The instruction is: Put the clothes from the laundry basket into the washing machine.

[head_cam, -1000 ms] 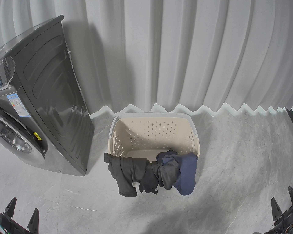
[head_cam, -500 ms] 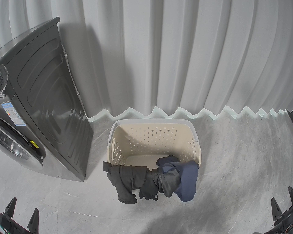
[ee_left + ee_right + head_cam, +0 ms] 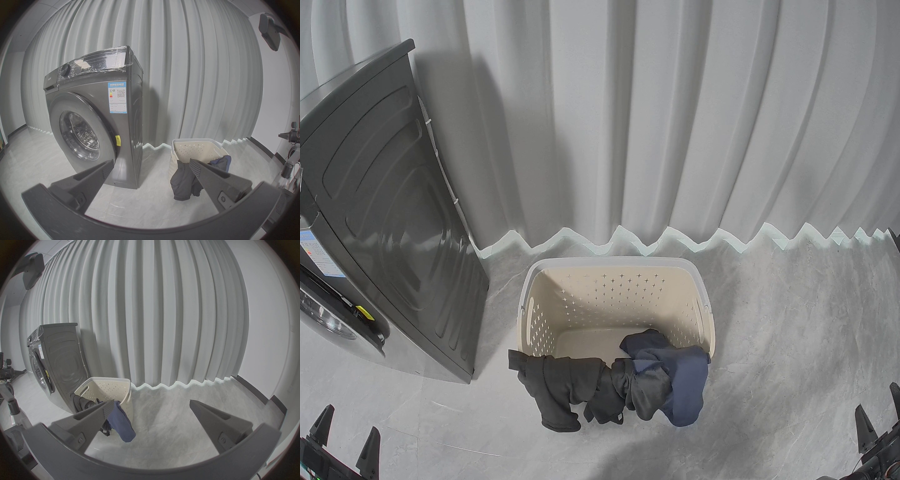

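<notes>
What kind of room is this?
Probably a laundry corner: a grey washing machine stands beside a laundry basket with dark clothes draped over its rim, in front of a pleated white curtain.

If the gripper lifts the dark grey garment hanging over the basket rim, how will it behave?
Probably floppy: the dark grey garment drapes limply over the laundry basket rim. It may drag the blue garment, bunched against it.

The grey marbled floor [image 3: 800, 350] spans the lower part of the frame. The washing machine [image 3: 381, 237] stands on it at the left, the laundry basket [image 3: 615, 261] at lower centre, near the machine.
</notes>
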`<state>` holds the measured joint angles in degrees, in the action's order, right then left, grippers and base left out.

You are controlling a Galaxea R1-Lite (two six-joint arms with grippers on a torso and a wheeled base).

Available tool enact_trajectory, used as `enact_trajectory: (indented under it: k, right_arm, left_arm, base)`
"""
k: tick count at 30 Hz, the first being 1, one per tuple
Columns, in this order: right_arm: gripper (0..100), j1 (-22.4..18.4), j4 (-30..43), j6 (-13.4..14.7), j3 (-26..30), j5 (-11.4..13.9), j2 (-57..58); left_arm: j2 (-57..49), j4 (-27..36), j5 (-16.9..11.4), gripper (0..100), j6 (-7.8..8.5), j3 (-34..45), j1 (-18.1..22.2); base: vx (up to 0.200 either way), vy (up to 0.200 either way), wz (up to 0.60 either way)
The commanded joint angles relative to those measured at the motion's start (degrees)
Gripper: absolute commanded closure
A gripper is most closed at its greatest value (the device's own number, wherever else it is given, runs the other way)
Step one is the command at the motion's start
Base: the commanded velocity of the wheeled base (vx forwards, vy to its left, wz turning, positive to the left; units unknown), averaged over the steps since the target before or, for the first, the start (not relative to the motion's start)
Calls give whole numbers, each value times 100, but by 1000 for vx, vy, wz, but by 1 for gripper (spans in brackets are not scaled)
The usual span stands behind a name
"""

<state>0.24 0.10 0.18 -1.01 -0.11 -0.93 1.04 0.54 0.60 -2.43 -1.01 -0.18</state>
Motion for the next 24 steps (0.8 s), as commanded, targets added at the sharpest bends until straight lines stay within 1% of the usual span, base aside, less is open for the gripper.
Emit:
enact_trajectory:
  k: [1,9,18,24]
  right_arm:
    - [0,2,-1,-1,92,-7,93]
    - [0,2,-1,-1,92,2,93]
    - [0,2,-1,-1,92,-7,93]
    - [0,2,-1,-1,92,-7,93]
  left_arm:
    - [-104,-1,2,0,-4,84,1]
    - [-104,-1,2,0,-4,84,1]
    - [-104,-1,2,0,-4,84,1]
    - [-104,-1,2,0,-4,84,1]
  base:
    - [200,0,0]
    - [200,0,0]
    - [0,0,0]
    - [200,0,0]
